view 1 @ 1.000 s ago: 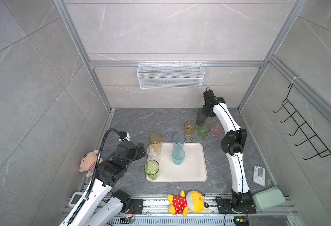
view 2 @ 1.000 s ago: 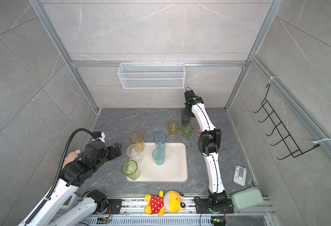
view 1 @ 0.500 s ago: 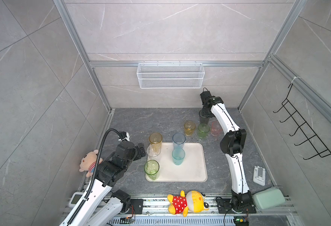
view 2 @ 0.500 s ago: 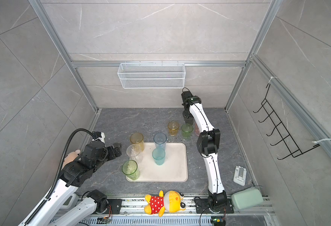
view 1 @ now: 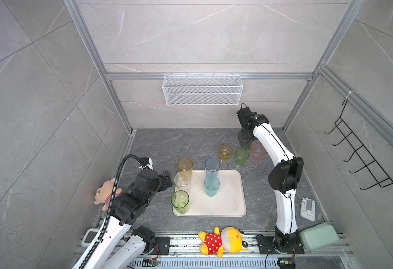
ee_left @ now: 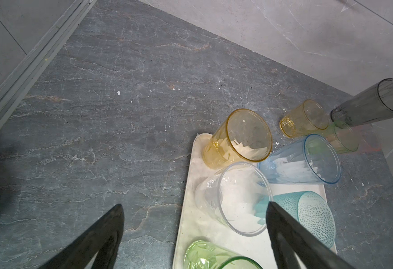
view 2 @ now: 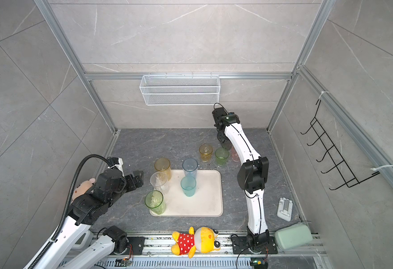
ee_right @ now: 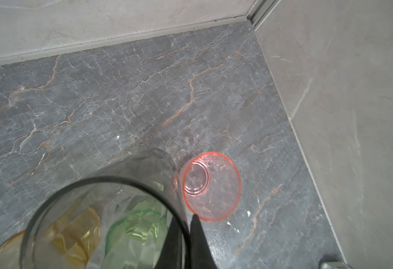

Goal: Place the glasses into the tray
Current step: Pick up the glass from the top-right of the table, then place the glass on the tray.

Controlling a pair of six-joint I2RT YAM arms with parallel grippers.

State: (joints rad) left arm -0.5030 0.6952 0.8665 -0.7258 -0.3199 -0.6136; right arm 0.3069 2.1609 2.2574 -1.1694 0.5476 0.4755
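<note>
Okay, both top views: tray (view 1: pixel 228 207) mid-floor, near side. Amber glass (view 1: pixel 185 165), clear glass (view 1: pixel 182 182) and green glass (view 1: pixel 179 200) stand along its left edge, pale blue glass (view 1: pixel 212 166) and teal glass (view 1: pixel 211 186) further right. Yellow glass (view 1: pixel 225 151), small green glass (view 1: pixel 241 156) and pink glass (view 1: pixel 257 152) are off-tray, far right.

Left wrist: left gripper (ee_left: pixel 194 205) fingers (ee_left: pixel 102 233) spread wide, facing clear glass.

Right wrist: right gripper (ee_right: pixel 184 219) fingers pinching smoke-grey glass (ee_right: pixel 111 198) rim, pink glass just beside.
</note>
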